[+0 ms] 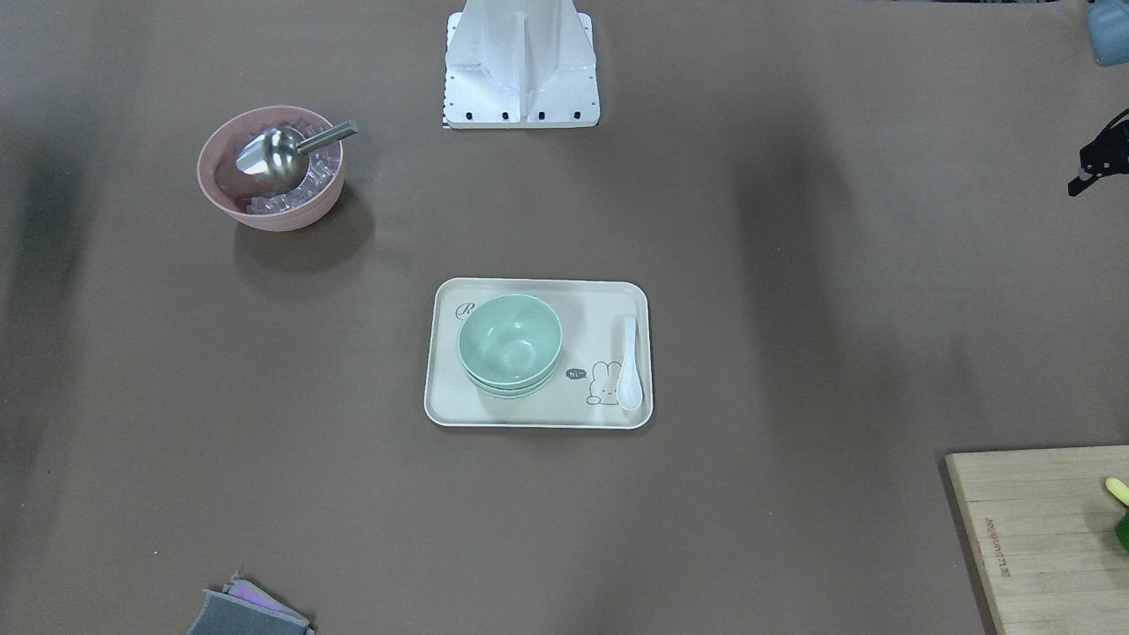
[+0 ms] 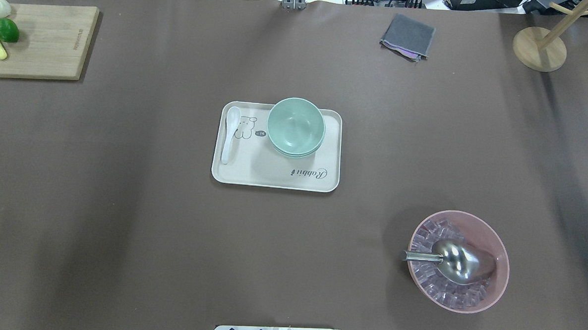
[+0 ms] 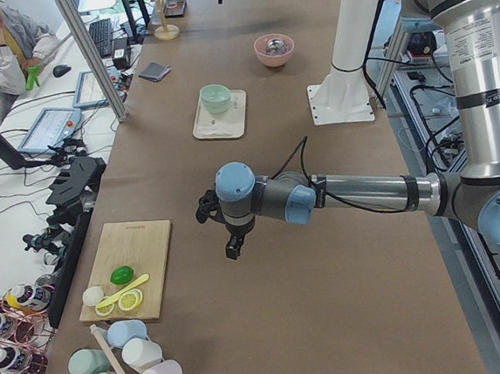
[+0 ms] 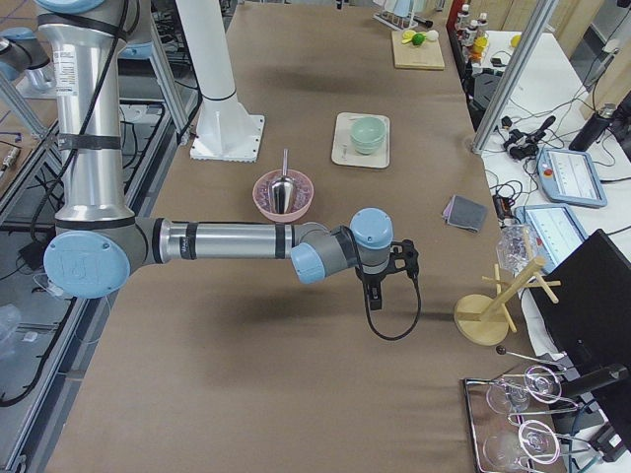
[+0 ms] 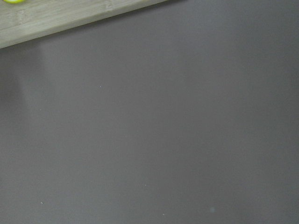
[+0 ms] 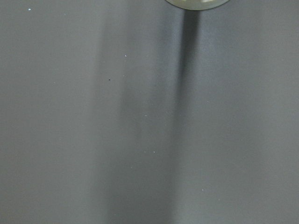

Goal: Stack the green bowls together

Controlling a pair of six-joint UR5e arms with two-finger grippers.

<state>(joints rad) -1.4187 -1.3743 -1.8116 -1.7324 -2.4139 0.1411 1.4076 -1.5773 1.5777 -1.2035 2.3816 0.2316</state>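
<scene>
The pale green bowls (image 1: 510, 344) sit nested in one stack on the cream tray (image 1: 529, 410), at its end away from the white spoon (image 1: 628, 366). The stack also shows in the overhead view (image 2: 295, 127) and the side views (image 3: 216, 97) (image 4: 368, 134). My left gripper (image 3: 231, 252) hangs over bare table near the cutting board, far from the tray; only a black part of it shows at the front view's right edge (image 1: 1098, 163). My right gripper (image 4: 373, 294) hangs over the table near the wooden stand, also far from the tray. I cannot tell whether either is open or shut.
A pink bowl (image 2: 458, 261) with ice cubes and a metal scoop stands on the robot's right. A cutting board (image 2: 36, 39) with a lime and lemon slices lies at the far left. A grey cloth (image 2: 408, 36) and a wooden stand (image 2: 540, 47) are at the far right.
</scene>
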